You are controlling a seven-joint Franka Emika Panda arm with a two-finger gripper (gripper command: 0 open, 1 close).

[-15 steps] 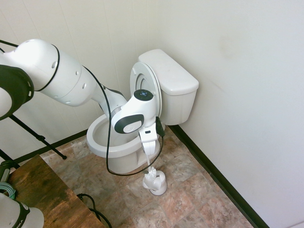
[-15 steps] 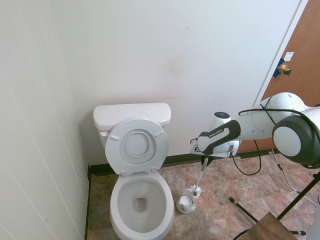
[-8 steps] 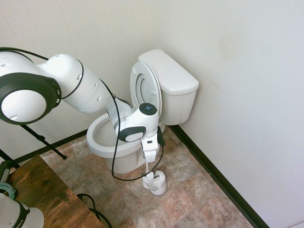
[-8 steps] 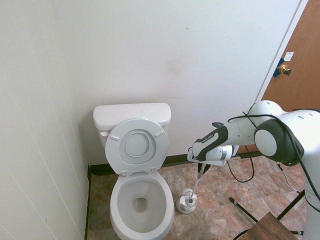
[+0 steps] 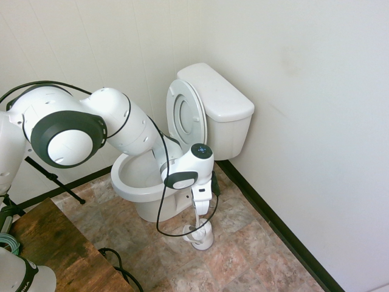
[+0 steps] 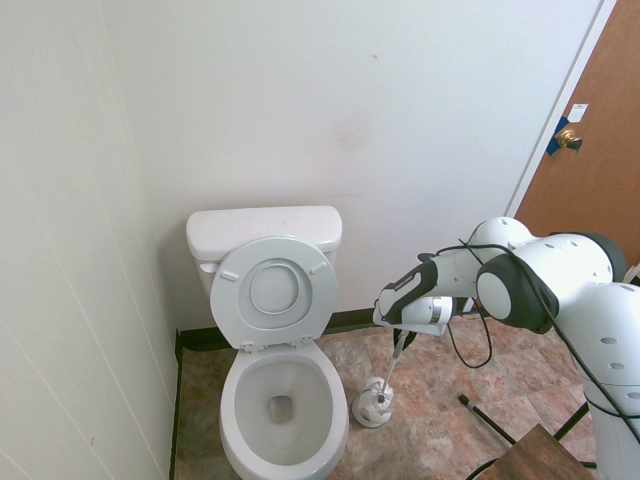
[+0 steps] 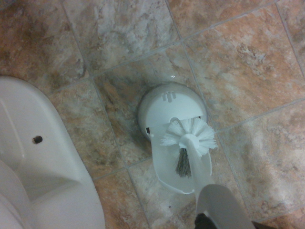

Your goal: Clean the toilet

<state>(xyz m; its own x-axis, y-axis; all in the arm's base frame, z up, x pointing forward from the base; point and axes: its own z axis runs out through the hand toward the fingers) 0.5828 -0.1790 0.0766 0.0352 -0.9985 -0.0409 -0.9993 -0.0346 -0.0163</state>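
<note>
Bathroom corner with the toilet (image 6: 275, 350) standing against the back wall (image 6: 400, 120), its boxy tank (image 6: 263, 232) behind, the seat and lid (image 6: 275, 292) raised upright against the tank, and the oval bowl (image 6: 283, 400) open; the drain opening shows at the bottom of the bowl, and no object is seen in it. On the tiled floor (image 7: 238, 62), just beside the toilet's base, stands a small white brush holder (image 7: 167, 107), a rounded cup with a flat drip lip. The gripper (image 5: 199, 210) points straight down, its fingers pressed together on the handle of a white toilet brush (image 7: 188, 136). The bristle head of the brush sits at the mouth of the holder, over its lip; whether it rests inside the cup or just above cannot be told. In the second exterior view the handle slants from the gripper (image 6: 402, 335) down to the holder (image 6: 371, 408). A brown door (image 6: 600, 140) stands at the far side.
</note>
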